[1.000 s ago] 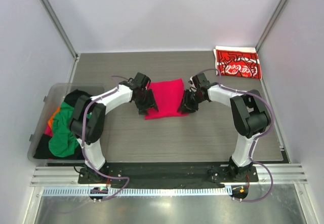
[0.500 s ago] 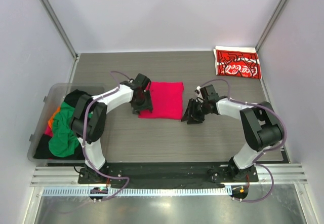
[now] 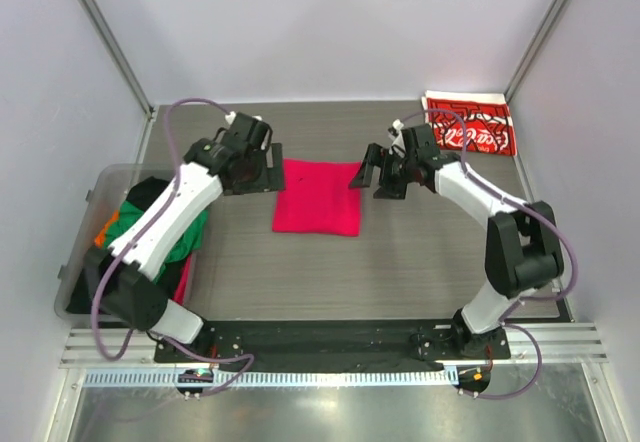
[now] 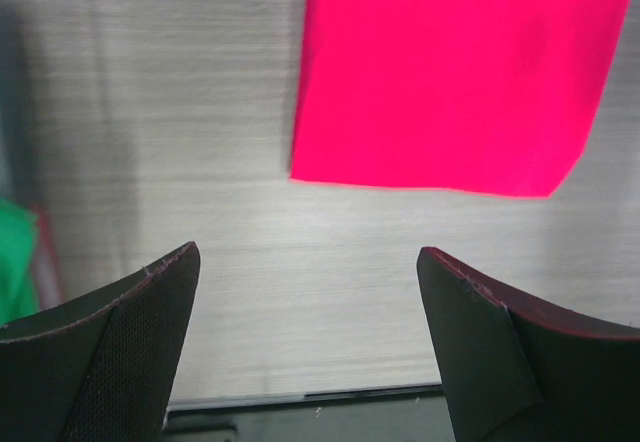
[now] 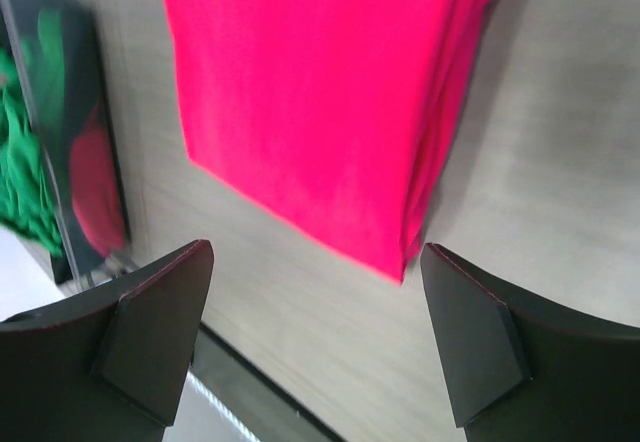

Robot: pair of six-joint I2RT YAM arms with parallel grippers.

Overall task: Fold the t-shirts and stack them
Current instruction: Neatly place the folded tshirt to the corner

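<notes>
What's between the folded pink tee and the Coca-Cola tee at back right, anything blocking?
Only the right gripper, open, on the line from the pink tee to the Coca-Cola tee. Otherwise only table surface between them; nothing else visible.

White Coca-Cola script shows on the red t-shirt [image 3: 470,128].

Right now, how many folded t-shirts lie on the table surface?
2. The plain crimson-pink cloth t-shirt lies in the middle; the red cloth t-shirt with white Coca-Cola print lies at the far right corner. None looks hidden there.
</notes>
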